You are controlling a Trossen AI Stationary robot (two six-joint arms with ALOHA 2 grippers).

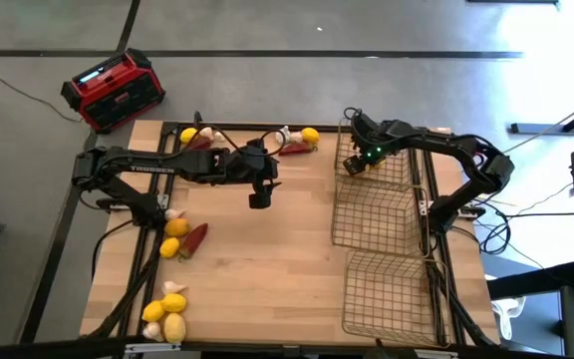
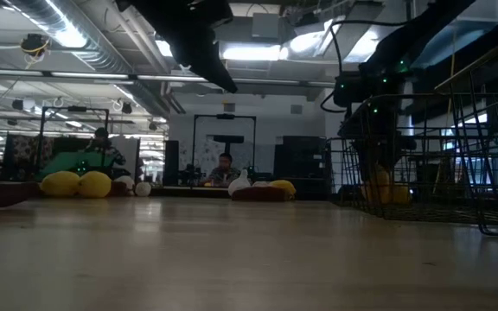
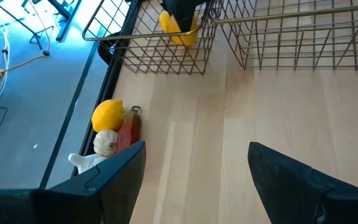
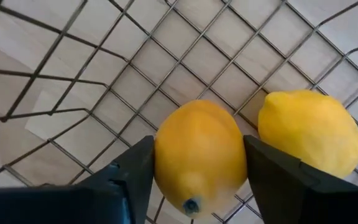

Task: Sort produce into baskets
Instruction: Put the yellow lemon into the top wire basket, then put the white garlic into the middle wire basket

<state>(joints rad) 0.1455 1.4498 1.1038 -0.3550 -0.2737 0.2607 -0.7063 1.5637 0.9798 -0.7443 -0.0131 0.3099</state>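
The wooden table (image 1: 267, 269) carries 3 wire baskets in a row along the right arm's side: a far basket (image 1: 392, 170), a middle basket (image 1: 382, 219) and a near basket (image 1: 392, 294).

The right gripper (image 4: 197, 174) reaches down inside the far basket. Its 2 fingers flank a lemon (image 4: 197, 155) resting on the mesh floor, pressed close against its sides; whether they grip it firmly I cannot tell. A second lemon (image 4: 309, 134) lies just beside the first, outside 1 finger.

The left gripper (image 1: 259, 194) hangs above bare wood near the table's middle, its fingers (image 3: 110, 180) spread wide and holding nothing. Just beyond it, at the table's far edge, sit a lemon (image 3: 107, 115), a garlic bulb (image 3: 105, 142) and a red chili (image 3: 128, 130), touching. More produce lies well behind it: 1 cluster (image 1: 195, 138) at the far corner, 1 cluster (image 1: 182, 234) midway, 1 cluster (image 1: 165, 314) at the near corner.
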